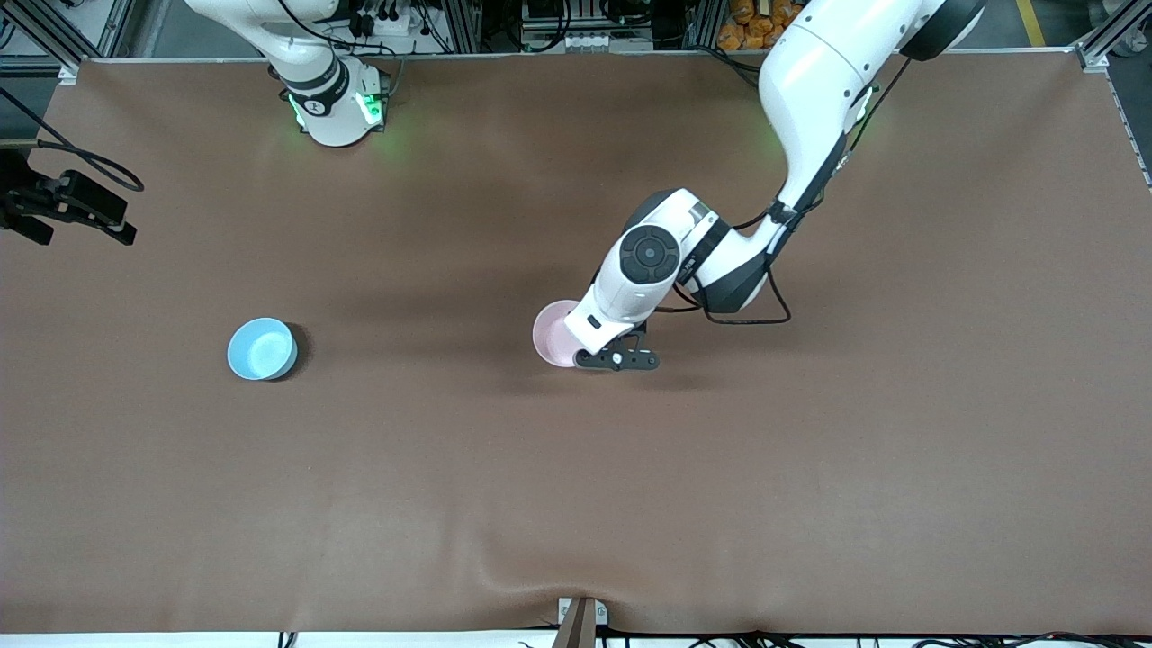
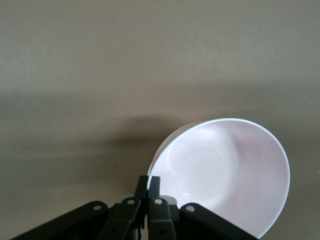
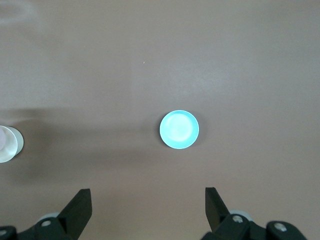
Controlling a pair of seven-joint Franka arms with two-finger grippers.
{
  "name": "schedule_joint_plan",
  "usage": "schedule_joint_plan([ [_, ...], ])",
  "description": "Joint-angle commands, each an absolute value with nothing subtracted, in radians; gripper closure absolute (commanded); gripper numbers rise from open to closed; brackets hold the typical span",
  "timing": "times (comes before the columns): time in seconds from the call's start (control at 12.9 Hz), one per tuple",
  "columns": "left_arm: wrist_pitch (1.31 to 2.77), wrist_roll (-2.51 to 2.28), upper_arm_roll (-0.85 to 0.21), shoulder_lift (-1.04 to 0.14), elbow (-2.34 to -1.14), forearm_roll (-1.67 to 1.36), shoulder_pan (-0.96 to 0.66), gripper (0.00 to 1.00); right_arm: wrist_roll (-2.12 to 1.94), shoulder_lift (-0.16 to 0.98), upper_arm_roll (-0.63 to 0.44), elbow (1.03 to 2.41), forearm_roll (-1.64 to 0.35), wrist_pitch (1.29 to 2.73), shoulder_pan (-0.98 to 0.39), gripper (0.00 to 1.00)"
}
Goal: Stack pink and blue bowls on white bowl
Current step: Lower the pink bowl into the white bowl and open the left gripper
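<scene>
My left gripper [image 1: 585, 358] is shut on the rim of the pale pink bowl [image 1: 555, 331] near the table's middle. In the left wrist view the two fingers [image 2: 155, 186] pinch the rim and the pink bowl [image 2: 225, 175] sits tilted. The light blue bowl [image 1: 261, 348] stands upright on the table toward the right arm's end. My right gripper [image 3: 147, 197] is open and empty, high over the table, with the blue bowl [image 3: 179, 129] below it. The white bowl does not show in the front view. A pale whitish edge [image 3: 16, 146] shows beside the pink bowl at the rim of the right wrist view.
The brown table mat [image 1: 810, 468] is wrinkled at its near edge. My black right gripper hangs at the right arm's end of the table. The right arm's base [image 1: 337, 103] stands at the table's back edge.
</scene>
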State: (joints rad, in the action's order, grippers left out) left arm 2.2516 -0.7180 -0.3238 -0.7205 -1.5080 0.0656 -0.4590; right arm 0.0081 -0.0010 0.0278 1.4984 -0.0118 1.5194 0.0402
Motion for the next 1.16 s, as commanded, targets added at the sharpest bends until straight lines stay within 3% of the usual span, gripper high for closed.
schedule_joint_plan([
  [0.0,2.272,-0.753,-0.316,-0.729,-1.508,0.086,-0.478,1.0,0.012,0.008,0.034,1.477,-0.012,1.506,0.049,0.0],
  [0.78,2.272,-0.779,-0.316,-0.729,-1.542,0.087,-0.497,1.0,0.012,0.008,0.034,1.477,-0.012,1.503,0.051,0.0],
  [0.85,2.272,-0.781,-0.316,-0.729,-1.54,0.081,-0.497,0.79,0.012,0.008,0.034,1.477,-0.012,1.503,0.054,0.0],
  [0.93,2.272,-0.801,-0.316,-0.726,-1.539,0.081,-0.495,0.22,0.012,0.008,0.034,1.477,-0.012,1.503,0.054,0.0],
  [1.01,2.261,-0.814,-0.316,-0.718,-1.531,0.092,-0.497,0.0,0.012,0.009,0.034,1.477,-0.012,1.503,0.054,0.0],
  [1.09,2.223,-0.812,-0.314,-0.704,-1.531,0.095,-0.491,0.0,0.012,0.008,0.034,1.477,-0.012,1.505,0.054,0.0],
])
